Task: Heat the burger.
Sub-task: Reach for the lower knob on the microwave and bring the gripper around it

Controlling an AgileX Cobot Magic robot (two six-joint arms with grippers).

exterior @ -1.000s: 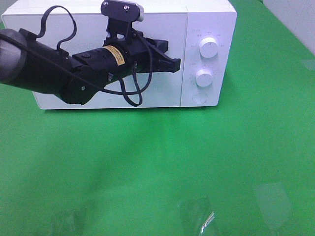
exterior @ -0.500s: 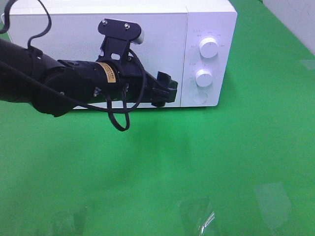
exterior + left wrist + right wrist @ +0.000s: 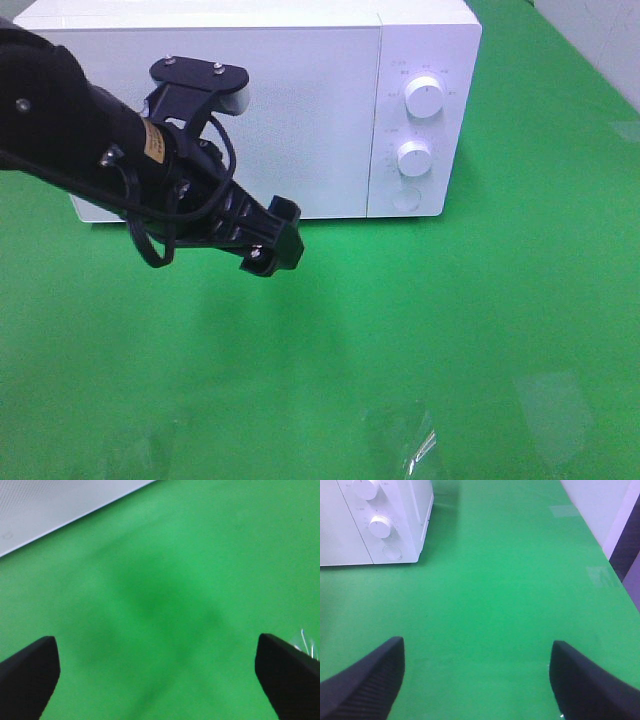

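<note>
Green tabletop (image 3: 470,330), white microwave (image 3: 300,100) shut, dial lettering (image 3: 425,71) unreadable, left jaws, right jaws spread, empty

Nothing legible anywhere. Small grey markings around the upper knob (image 3: 424,97) and lower knob (image 3: 414,158) of the microwave (image 3: 300,100), too tiny to read; same in the right wrist view. Yellow label (image 3: 153,143) with dark print on the left arm (image 3: 70,130), too blurred to make out
</note>
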